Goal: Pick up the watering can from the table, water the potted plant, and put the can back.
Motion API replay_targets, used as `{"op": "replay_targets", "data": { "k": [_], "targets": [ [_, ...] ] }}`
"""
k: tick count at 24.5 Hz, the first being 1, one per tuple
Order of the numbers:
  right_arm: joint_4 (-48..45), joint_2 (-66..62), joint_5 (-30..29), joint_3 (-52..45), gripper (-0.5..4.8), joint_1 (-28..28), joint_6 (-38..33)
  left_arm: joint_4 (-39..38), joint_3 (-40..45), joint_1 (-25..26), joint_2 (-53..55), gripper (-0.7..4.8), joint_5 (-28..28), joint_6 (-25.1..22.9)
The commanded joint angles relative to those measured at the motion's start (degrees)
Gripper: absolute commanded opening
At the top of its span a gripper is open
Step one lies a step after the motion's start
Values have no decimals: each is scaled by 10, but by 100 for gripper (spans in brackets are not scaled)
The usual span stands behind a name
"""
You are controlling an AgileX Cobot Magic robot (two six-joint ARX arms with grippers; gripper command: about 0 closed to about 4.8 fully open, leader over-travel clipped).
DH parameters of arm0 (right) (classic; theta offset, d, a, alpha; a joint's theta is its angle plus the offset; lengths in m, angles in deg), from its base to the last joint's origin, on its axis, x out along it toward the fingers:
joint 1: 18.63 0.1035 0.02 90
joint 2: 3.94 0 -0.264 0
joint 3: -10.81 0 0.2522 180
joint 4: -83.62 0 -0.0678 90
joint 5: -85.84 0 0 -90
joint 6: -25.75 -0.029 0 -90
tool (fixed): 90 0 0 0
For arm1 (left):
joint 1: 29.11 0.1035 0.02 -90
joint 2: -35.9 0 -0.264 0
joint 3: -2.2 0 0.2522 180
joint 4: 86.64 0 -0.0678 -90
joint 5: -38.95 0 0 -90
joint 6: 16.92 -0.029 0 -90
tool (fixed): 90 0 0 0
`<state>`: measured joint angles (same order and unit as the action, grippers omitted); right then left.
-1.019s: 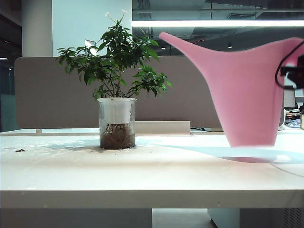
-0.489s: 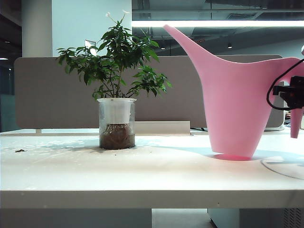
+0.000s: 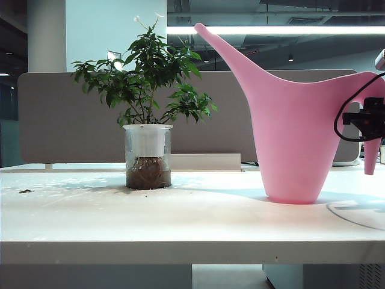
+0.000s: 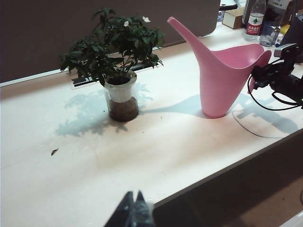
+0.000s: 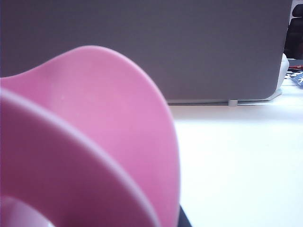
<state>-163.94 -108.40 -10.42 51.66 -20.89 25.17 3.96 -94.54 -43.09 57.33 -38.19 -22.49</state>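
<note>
Nearest, at the bottom edge of the left wrist view: left fingers [image 4: 130, 215] pressed together over the front of the desk [image 3: 180, 223], well apart from everything. Farther in, right of centre in the exterior view: the watering can [image 3: 295, 138] standing upright, base seemingly on the desk. At the far right edge: right fingers [image 3: 361, 118] pinching its handle [image 3: 373, 158], with a black cable [image 3: 338, 120] looped just beside. Could tip or skid if let go before the base sits flat. Might drag the can along on retreat should cable or fingers snag the handle. Beyond, at left: the potted plant [image 3: 147, 120], with the spout tip just right of its top leaves, so risks brushing them on any swing leftward.
</note>
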Motion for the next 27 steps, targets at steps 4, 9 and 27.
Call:
{"op": "replay_targets", "data": {
  "k": [4,9,27],
  "targets": [
    [7,13,1,-8,95,6,75,10,-1,0,0,-5,0,0],
    [7,18,-1,-8,153,6,79,10,-1,0,0,-5,0,0],
    [6,45,1,-74,343,6,79,10,-1,0,0,-5,0,0]
  ]
}}
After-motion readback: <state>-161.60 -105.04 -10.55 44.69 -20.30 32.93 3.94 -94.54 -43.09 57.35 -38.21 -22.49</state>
